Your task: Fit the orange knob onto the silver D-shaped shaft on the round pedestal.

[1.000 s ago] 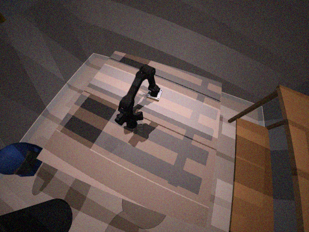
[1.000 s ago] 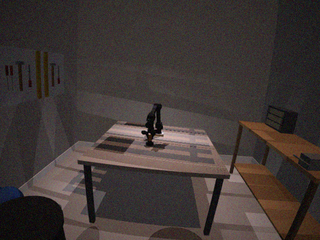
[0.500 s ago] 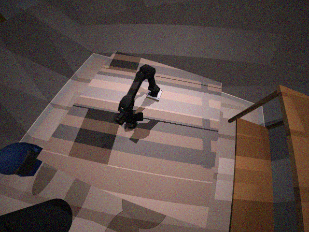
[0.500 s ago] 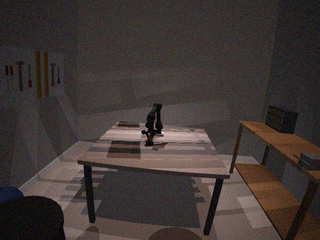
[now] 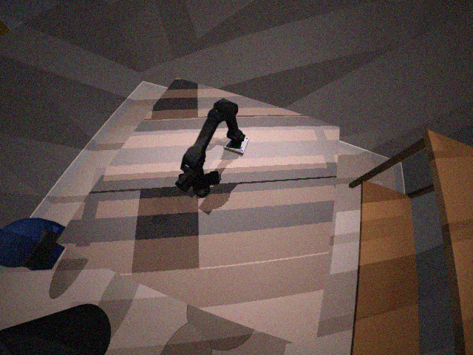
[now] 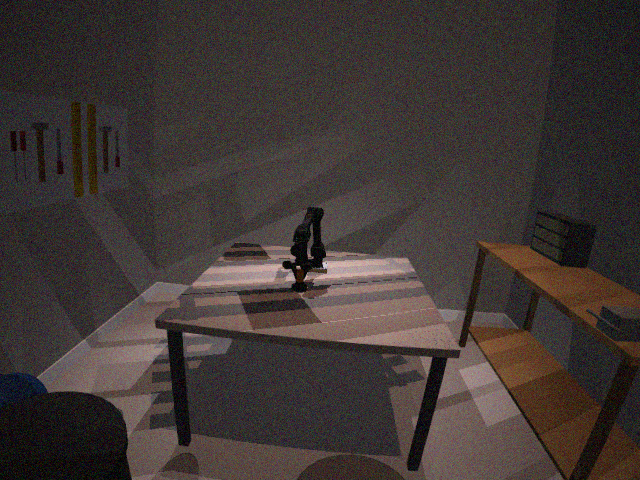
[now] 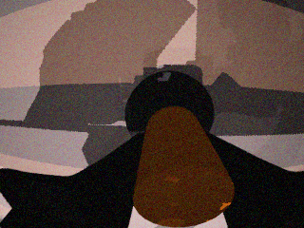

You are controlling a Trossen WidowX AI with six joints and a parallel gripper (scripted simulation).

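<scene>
The orange knob (image 6: 299, 275) (image 7: 184, 176) is held between the black fingers of my gripper (image 7: 174, 139). In the wrist view it fills the lower middle, its narrow end toward the pedestal. The dark round pedestal (image 6: 299, 287) (image 7: 166, 91) is behind and below the knob; in the top view the pedestal (image 5: 202, 191) is partly covered by the wrist. The knob is over or at the pedestal; whether a gap remains between them I cannot tell. The silver shaft, its flat side and the knob's hole are hidden.
The arm's base stands on a white plate (image 5: 239, 151) on the table (image 5: 263, 237) (image 6: 372, 330). Striped shadows cross the table. A wooden shelf (image 5: 386, 237) (image 6: 532, 268) stands to the right, and a blue object (image 5: 23, 237) is at the left.
</scene>
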